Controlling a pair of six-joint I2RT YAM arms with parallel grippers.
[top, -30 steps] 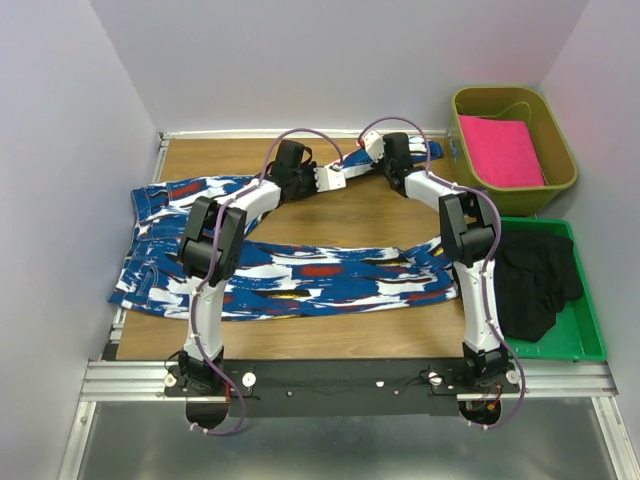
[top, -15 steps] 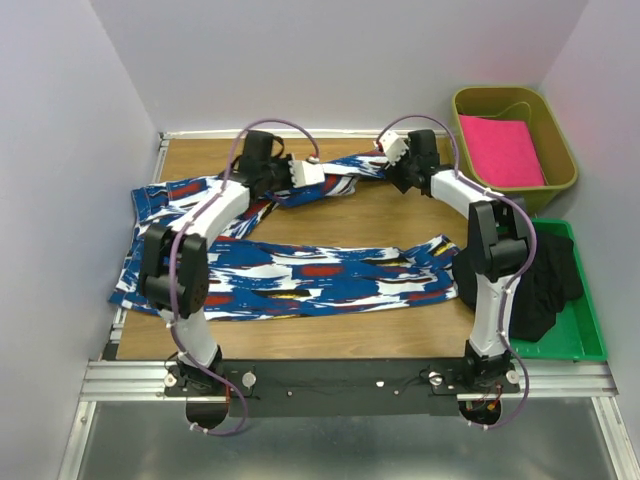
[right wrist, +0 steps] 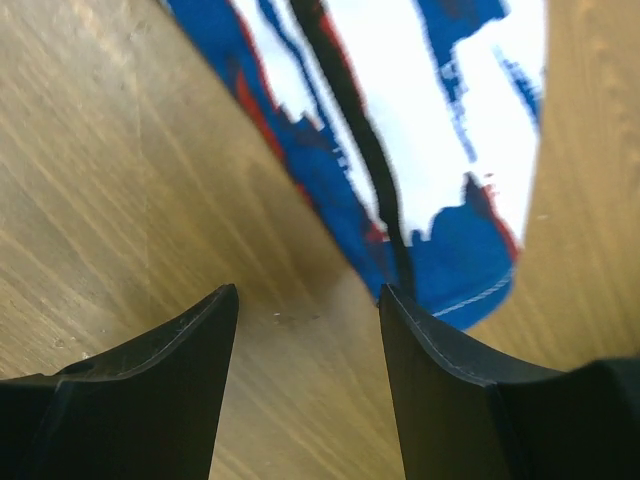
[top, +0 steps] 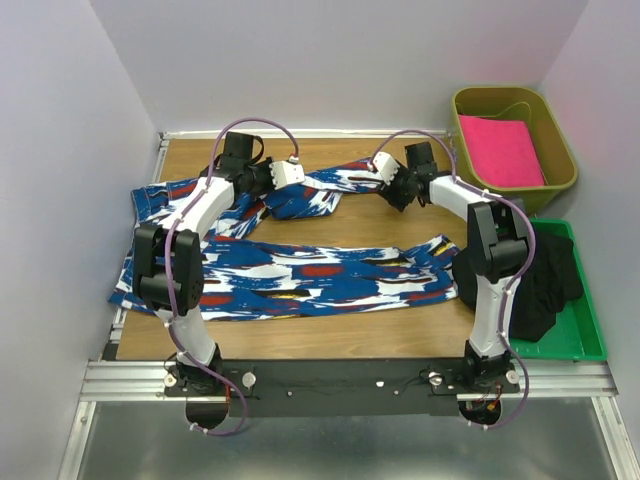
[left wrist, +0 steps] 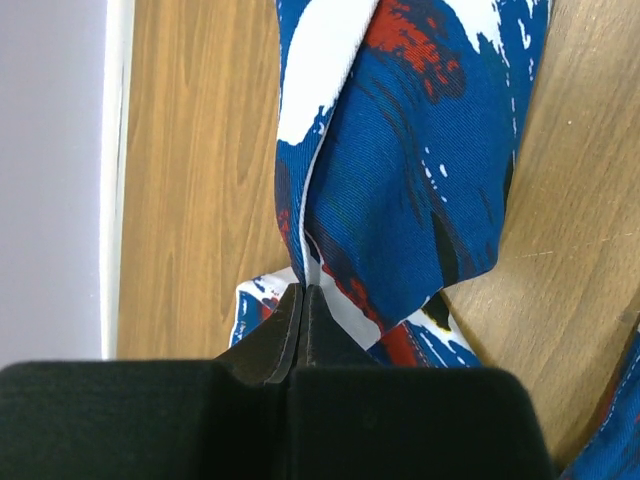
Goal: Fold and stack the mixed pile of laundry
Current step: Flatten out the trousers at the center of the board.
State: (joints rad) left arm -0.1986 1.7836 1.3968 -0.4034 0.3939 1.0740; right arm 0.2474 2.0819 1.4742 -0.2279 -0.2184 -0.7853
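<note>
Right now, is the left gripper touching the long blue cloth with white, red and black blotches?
Touching. The left wrist view shows the left gripper shut on a fold of the blue blotched cloth.

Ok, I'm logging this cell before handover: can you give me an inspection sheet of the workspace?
Surface: wooden table, partly covered.
Job's things: blue patterned cloth spread across the table; black garment in the green tray.
Clutter: pink folded cloth in the olive bin.
Tools: left tool shut on a fold of the blue patterned cloth; right tool open over bare wood by its end.
Cables: purple cables loop along both arms.
Surroundings: plain walls; aluminium rail at the near edge.
</note>
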